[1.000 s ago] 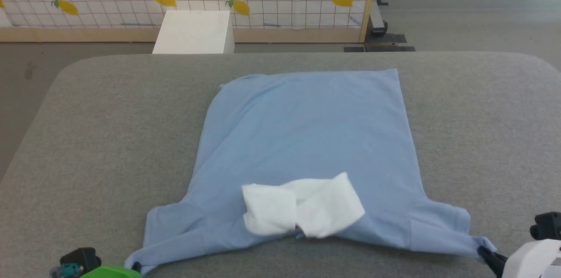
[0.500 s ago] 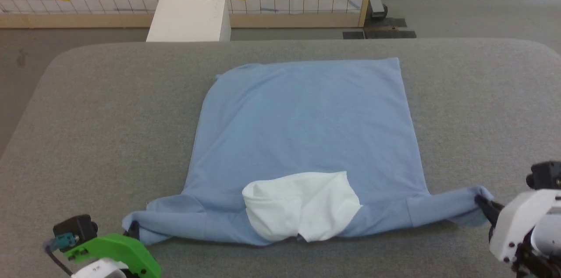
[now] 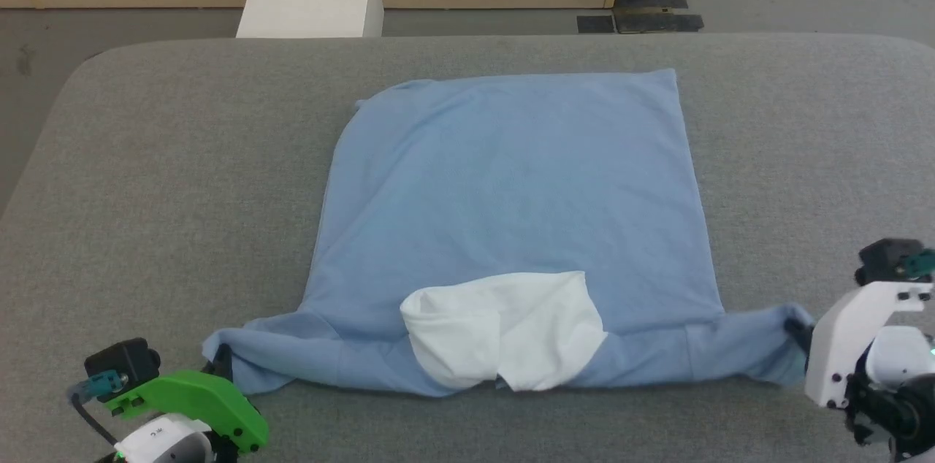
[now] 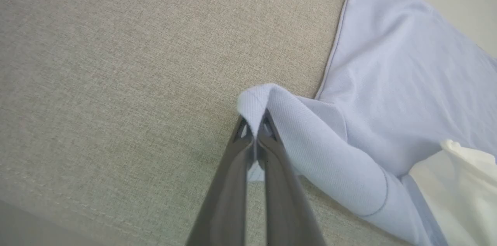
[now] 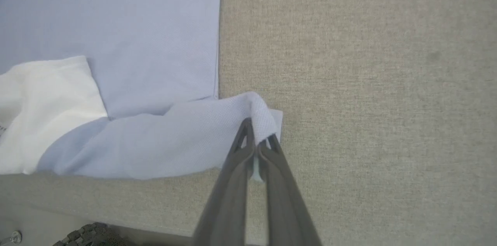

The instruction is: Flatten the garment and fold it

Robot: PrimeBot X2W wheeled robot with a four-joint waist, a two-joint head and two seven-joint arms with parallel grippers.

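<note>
The garment (image 3: pixel 511 185) lay spread over the middle of the grey counter (image 3: pixel 146 156). Its hem was toward the top of the head view, and its white collar (image 3: pixel 504 328) was bunched at the lower centre. At lower left the left hand (image 3: pixel 220 361) was clenched on one sleeve tip, and at lower right the right hand (image 3: pixel 796 328) pinched the other. In each wrist view the cloth peaked up at the grip. Holding the sleeve ends wide apart probably served to draw the shoulders taut and flatten the body before any fold. The collar was rumpled.
</note>
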